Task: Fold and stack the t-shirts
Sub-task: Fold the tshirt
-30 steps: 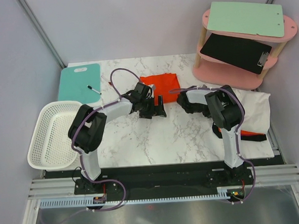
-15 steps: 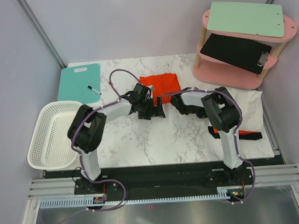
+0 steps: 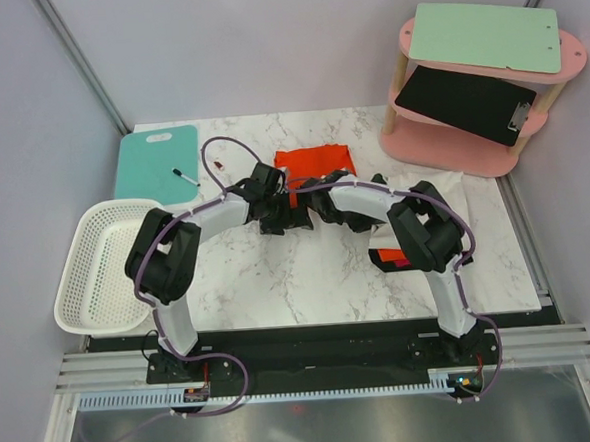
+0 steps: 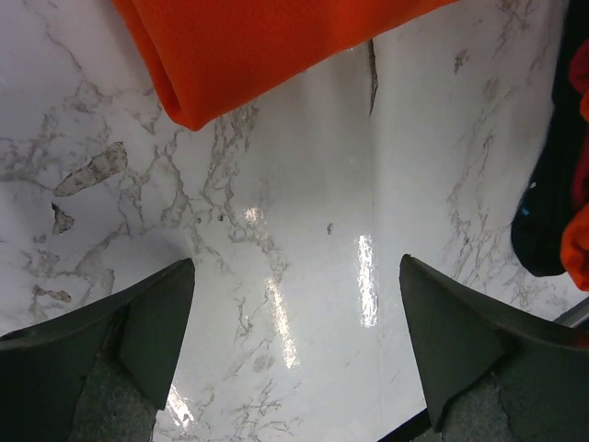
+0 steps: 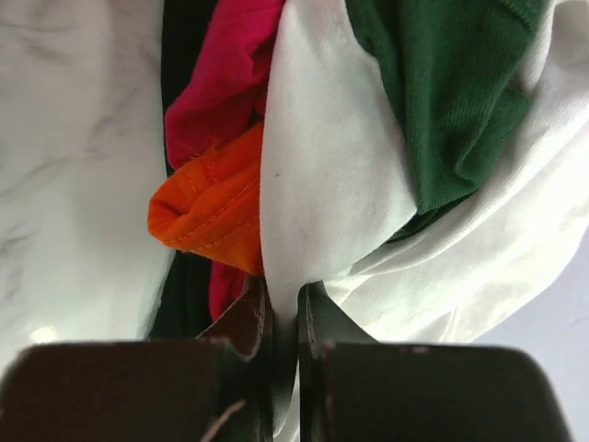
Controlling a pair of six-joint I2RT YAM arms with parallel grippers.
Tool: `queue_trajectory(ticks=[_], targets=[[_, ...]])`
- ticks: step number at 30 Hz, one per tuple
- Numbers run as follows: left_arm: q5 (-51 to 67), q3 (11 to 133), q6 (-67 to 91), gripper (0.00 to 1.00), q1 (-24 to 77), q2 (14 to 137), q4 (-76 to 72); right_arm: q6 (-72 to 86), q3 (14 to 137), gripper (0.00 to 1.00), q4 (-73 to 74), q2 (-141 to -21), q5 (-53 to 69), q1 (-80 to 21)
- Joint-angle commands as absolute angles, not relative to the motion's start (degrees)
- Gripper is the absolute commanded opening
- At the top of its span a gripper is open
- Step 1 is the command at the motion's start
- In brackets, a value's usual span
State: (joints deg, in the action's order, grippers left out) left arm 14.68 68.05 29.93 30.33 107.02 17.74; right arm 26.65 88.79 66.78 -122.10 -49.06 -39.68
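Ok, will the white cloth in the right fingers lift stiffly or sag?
Probably floppy: the white cloth bunches into soft folds above the right fingers. Likely light, yet it wraps green cloth and touches an orange t-shirt, so they may drag along.

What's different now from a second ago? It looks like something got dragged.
The right gripper, shut on the white cloth, swept left toward the table's middle. It dragged the cloth and the tangled clothes along from the right side. The left gripper, open, shifted slightly left. The folded shirt, basket and shelf stayed put.
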Motion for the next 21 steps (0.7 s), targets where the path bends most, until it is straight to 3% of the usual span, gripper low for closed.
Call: queue_trajectory(ticks=[1,3,4,6,7,9,11,21], targets=[[14.5,67.4,27.2,0.98,31.0,102.7,17.1,26.5,93.1,0.06,59.2,-116.8,-38.1,-42.8],[14.2,66.9,27.1,0.99,30.9,102.2,17.2,25.7,93.5,0.18,58.2,-114.1,-36.8,-42.8],[14.2,66.8,26.8,0.99,30.8,102.0,17.3,25.2,94.0,0.31,57.4,-112.8,-36.6,-42.9],[14.2,66.4,26.6,0.99,30.8,101.4,17.7,23.6,93.8,0.46,55.9,-108.3,-35.4,-42.9],[14.2,65.8,26.5,0.99,30.8,100.3,17.7,23.1,93.3,0.6,54.2,-106.5,-35.2,-42.8],[14.0,65.2,26.4,0.99,30.7,98.7,17.6,22.0,93.0,0.73,52.9,-101.5,-34.5,-42.8],[14.1,64.9,26.0,0.99,30.7,96.1,17.7,21.4,93.2,0.96,51.3,-98.5,-33.9,-42.7],[17.2,67.6,26.4,1.0,30.8,93.3,15.2,21.4,89.4,0.94,48.4,-93.6,-29.6,-32.3]])
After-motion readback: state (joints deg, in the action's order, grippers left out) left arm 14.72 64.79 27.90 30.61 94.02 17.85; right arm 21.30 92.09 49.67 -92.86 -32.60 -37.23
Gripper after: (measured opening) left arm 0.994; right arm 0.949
